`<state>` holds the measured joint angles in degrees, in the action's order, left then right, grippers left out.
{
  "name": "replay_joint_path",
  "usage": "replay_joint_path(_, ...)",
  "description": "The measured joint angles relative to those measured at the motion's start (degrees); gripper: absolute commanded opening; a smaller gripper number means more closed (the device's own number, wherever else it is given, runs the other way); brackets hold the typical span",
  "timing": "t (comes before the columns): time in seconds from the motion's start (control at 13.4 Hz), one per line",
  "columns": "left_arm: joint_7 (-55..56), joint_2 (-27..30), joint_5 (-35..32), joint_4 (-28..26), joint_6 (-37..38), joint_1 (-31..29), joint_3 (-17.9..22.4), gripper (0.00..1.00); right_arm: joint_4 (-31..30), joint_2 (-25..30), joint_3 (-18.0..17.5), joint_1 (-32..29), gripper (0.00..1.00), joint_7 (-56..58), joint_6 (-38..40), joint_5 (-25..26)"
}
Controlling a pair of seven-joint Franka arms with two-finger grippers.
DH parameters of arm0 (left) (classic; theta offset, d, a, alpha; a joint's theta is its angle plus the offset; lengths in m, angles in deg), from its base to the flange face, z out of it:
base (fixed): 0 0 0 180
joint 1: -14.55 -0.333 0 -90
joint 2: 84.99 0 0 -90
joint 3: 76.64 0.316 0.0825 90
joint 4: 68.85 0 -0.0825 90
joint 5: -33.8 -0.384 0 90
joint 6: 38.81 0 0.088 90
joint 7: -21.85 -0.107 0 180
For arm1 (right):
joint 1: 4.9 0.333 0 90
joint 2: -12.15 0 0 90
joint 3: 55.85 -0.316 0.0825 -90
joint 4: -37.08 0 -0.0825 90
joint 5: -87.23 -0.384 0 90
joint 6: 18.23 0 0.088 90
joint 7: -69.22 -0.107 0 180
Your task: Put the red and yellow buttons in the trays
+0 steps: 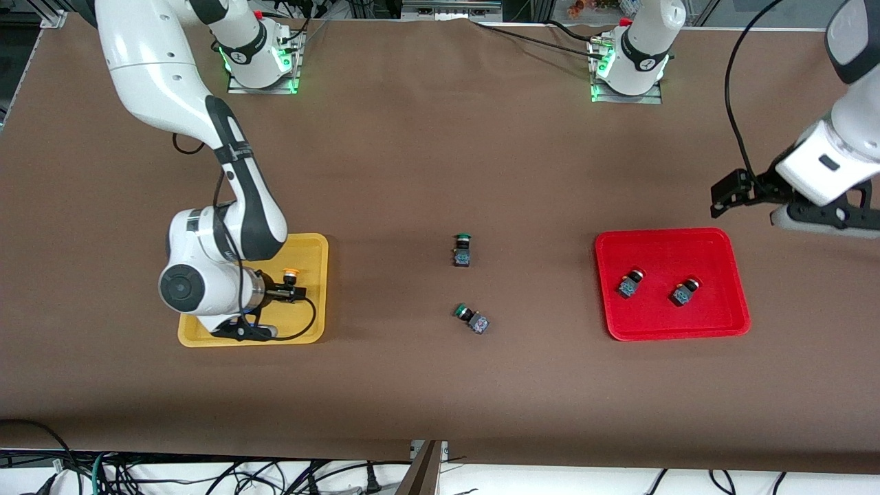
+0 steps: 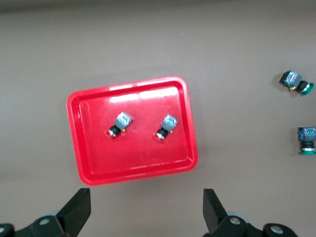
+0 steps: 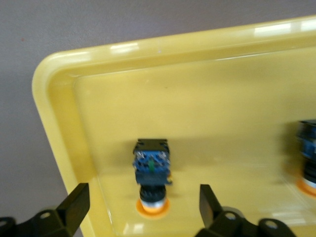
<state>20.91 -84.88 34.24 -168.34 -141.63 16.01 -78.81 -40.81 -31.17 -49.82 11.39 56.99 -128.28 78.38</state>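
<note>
Red tray (image 1: 729, 261) holds two buttons (image 1: 629, 282); yellow tray (image 1: 313, 251) two.

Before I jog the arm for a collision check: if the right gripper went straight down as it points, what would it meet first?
Probably the black-bodied yellow-capped button lying in the yellow plastic tray; it sits between the right gripper's open fingers, though how far below is unclear.

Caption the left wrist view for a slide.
Open left gripper hovers beside red tray holding two red buttons.
</note>
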Motion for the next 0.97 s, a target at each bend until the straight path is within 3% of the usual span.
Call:
replay_joint_path(0.15, 1.35, 2.72, 0.00, -3.51, -0.23, -0.08, 0.31, 1.00, 1.73, 3.67, 1.83, -0.33, 1.00, 3.30, 6.32, 0.78)
replay_joint_path(0.52, 5.16, 2.53, 0.00, -4.12, 0.03, -0.24, 0.44, 1.00, 2.82, 14.80, 6.07, -0.99, 1.00, 9.33, 19.96, 1.07)
replay_joint_path(0.67, 5.44, 2.40, 0.00, -3.88, 0.03, -0.37, 0.54, 1.00, 2.69, 19.70, 5.77, -2.21, 1.00, 9.33, 23.19, 1.10)
replay_joint_path(0.97, 5.78, 1.78, 0.00, -2.89, 0.11, -0.66, 0.67, 1.00, -0.06, 30.31, 0.17, -7.51, 1.00, 9.34, 30.21, 4.95)
